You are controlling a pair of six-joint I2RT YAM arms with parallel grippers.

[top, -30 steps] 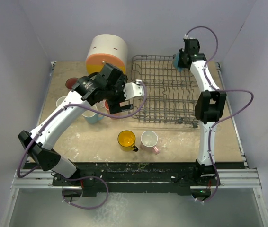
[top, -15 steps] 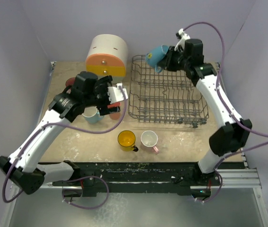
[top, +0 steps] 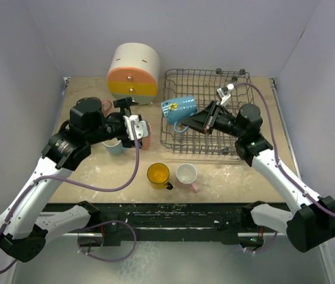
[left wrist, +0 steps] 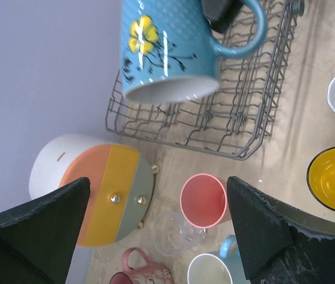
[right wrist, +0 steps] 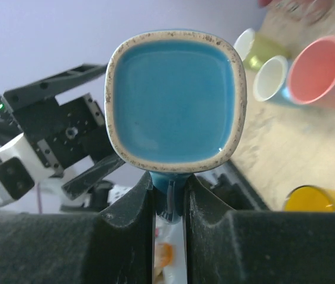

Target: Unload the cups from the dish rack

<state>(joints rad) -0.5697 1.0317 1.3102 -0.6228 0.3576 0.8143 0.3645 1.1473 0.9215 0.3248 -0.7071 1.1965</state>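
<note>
My right gripper (top: 206,120) is shut on the handle of a blue mug (top: 178,109) with a yellow flower. It holds the mug in the air over the left part of the dark wire dish rack (top: 238,76). In the right wrist view the fingers (right wrist: 126,213) pinch the handle under the mug (right wrist: 176,97). My left gripper (top: 135,126) is open and holds nothing, above the table left of the rack. Below it stand a salmon tumbler (left wrist: 203,200), a clear glass (left wrist: 173,234), a pink patterned mug (left wrist: 147,269) and a light blue mug (left wrist: 215,273).
A yellow mug (top: 158,174) and a pink-and-white mug (top: 186,174) stand in front of the rack. A round cream cabinet (top: 133,68) with coloured drawers stands at the back left. A pale green cup (right wrist: 250,50) sits beyond the light blue one.
My right arm lifted the blue mug from the rack's far corner and swung it forward and left. My left arm rose a little, above the salmon tumbler.
</note>
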